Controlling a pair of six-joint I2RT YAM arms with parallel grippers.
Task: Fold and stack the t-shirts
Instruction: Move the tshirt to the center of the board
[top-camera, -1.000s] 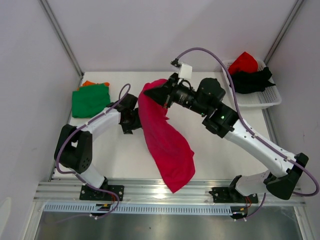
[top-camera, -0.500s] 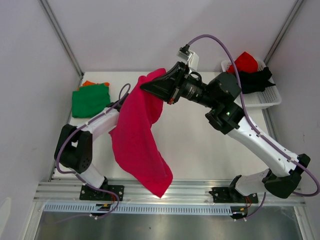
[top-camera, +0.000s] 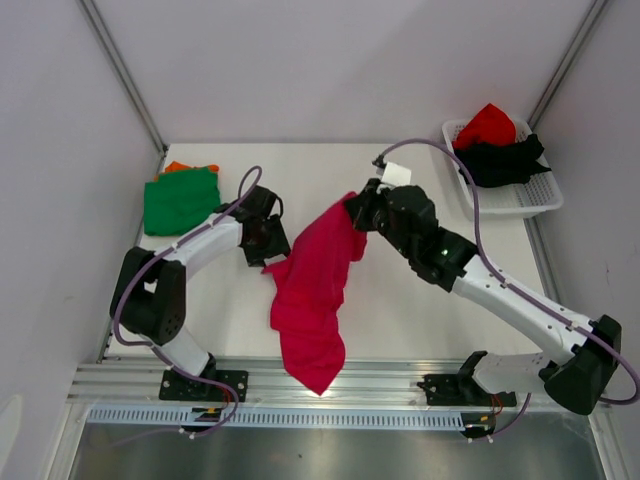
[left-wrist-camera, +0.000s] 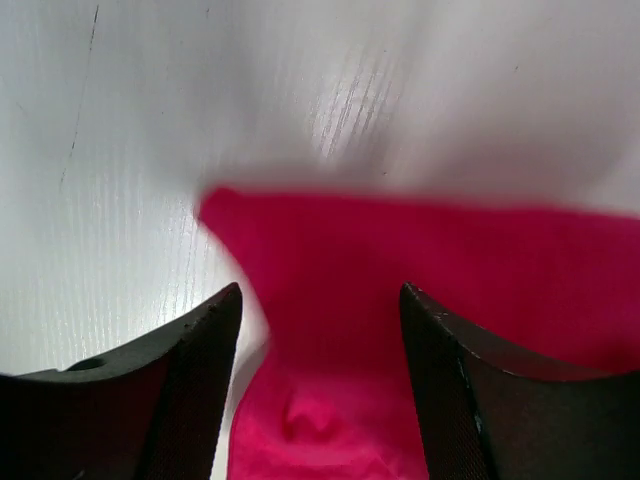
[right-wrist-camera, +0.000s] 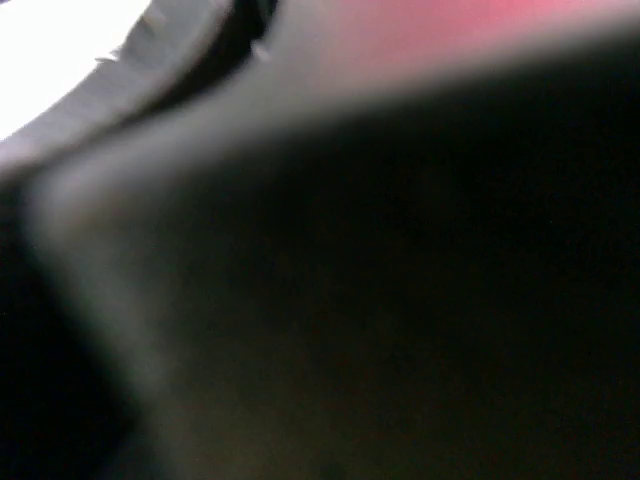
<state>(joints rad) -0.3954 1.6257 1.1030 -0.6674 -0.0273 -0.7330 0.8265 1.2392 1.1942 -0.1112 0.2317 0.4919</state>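
Observation:
A magenta t-shirt (top-camera: 312, 290) hangs in a long strip from my right gripper (top-camera: 356, 208), which is shut on its top corner; its lower end trails to the table's near edge. The right wrist view is almost all dark blur, with a pink smear of the t-shirt (right-wrist-camera: 450, 25) at the top. My left gripper (top-camera: 273, 241) is open at the shirt's left edge. In the left wrist view the magenta t-shirt (left-wrist-camera: 330, 400) lies between and beyond the spread jaws of the left gripper (left-wrist-camera: 320, 300), not pinched. A folded green t-shirt (top-camera: 180, 200) lies on an orange one (top-camera: 178, 166) at the back left.
A white lattice basket (top-camera: 520, 205) stands at the back right, holding a red t-shirt (top-camera: 487, 124) and a black t-shirt (top-camera: 503, 160). The aluminium rail (top-camera: 330, 378) runs along the near edge. Side walls close in both table ends.
My right gripper has come down and to the right from its high lift, lowering the magenta t-shirt so it hangs narrower near mid-table. The left arm has barely moved.

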